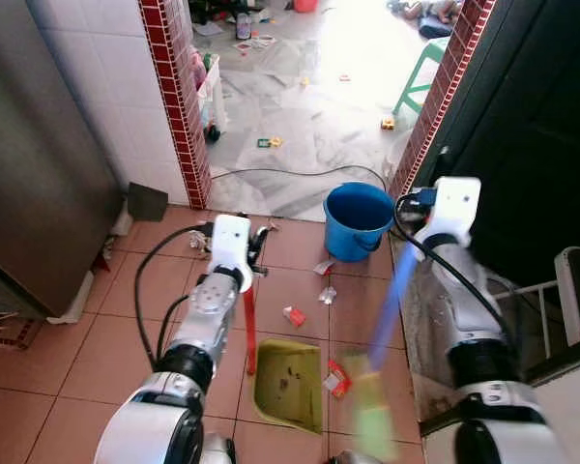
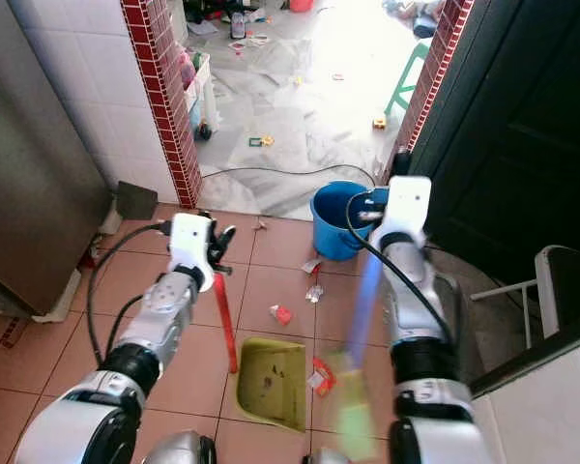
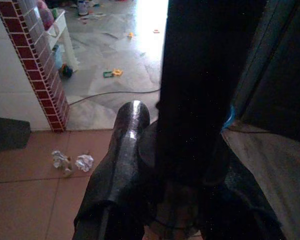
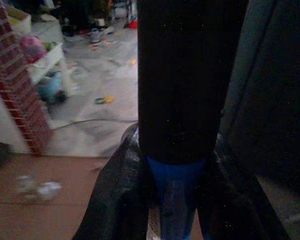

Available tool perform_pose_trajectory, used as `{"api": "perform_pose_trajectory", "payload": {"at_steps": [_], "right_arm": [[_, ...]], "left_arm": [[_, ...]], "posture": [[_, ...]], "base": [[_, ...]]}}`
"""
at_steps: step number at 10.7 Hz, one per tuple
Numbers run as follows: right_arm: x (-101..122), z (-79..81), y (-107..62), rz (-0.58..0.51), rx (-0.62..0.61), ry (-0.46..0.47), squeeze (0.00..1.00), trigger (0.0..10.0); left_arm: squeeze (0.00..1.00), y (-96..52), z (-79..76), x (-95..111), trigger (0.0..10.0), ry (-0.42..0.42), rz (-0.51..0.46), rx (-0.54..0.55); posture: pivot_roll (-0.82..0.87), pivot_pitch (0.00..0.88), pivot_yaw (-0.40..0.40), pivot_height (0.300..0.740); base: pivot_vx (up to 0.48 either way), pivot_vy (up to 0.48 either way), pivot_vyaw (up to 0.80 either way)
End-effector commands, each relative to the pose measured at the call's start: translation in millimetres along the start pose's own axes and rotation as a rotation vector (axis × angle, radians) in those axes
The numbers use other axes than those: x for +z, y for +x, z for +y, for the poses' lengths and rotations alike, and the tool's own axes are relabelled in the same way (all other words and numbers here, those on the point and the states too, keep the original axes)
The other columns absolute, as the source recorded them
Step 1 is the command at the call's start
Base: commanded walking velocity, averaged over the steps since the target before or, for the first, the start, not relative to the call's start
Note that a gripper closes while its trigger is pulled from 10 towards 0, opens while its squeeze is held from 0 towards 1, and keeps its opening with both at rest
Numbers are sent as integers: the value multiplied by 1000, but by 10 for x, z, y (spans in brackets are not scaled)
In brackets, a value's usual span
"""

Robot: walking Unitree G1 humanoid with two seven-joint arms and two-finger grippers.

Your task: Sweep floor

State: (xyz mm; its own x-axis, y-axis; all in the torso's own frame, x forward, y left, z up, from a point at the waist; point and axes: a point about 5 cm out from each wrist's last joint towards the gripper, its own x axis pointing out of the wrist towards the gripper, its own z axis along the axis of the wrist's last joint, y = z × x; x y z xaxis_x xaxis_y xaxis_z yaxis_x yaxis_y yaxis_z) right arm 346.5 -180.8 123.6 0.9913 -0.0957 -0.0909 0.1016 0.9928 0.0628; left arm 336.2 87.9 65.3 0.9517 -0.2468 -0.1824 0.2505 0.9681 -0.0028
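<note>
Two grippers work over terracotta tiles: left gripper pinches the red dustpan handle, right gripper clamps the blue broom handle; paper scraps lie nearby.

Terracotta tiled floor underfoot, strewn with paper scraps. Ahead, a doorway edged by a red brick-tiled pillar, opening onto a sunlit marble floor littered with toys. Steel cabinet far left, dark door right, blue bucket by the threshold.
</note>
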Motion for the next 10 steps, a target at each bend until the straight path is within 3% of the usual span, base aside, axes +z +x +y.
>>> {"api": "perform_pose_trajectory", "payload": {"at_steps": [1, 2, 3, 6, 7, 9, 10], "right_arm": [[124, 47, 28, -12, 28, 119, 0, 10000], [165, 140, 41, 12, 91, 227, 0, 10000], [312, 235, 37, -36, 167, 265, 0, 10000], [620, 407, 18, -122, 307, 302, 0, 10000], [827, 412, -5, -257, 318, 125, 0, 10000], [980, 286, -33, -398, 253, -84, 0, 10000], [945, 137, -29, -404, 162, -137, 0, 10000]], "left_arm": [[0, -53, -66, -222, 10000, -30, 105, -13], [0, -45, -52, -227, 10000, -44, 107, -3], [0, -42, -54, -234, 10000, -45, 110, -3], [0, -39, -50, -249, 10000, -50, 119, 4], [0, -36, -43, -248, 10000, -55, 117, 11], [0, -15, -29, -180, 10000, -46, 79, 10], [0, -28, -25, -211, 10000, -49, 91, 13]], "posture": [[-110, 0, -42, 740], [-115, 0, -37, 740], [-117, 0, -37, 740], [-118, 0, -40, 740], [-116, 0, -42, 740], [-119, 0, -41, 740], [-111, 0, -43, 740]], "base": [[0, 0, 0], [0, 0, 0], [0, 0, 0], [0, 0, 0], [0, 0, 0], [0, 0, 0], [0, 0, 0]]}}
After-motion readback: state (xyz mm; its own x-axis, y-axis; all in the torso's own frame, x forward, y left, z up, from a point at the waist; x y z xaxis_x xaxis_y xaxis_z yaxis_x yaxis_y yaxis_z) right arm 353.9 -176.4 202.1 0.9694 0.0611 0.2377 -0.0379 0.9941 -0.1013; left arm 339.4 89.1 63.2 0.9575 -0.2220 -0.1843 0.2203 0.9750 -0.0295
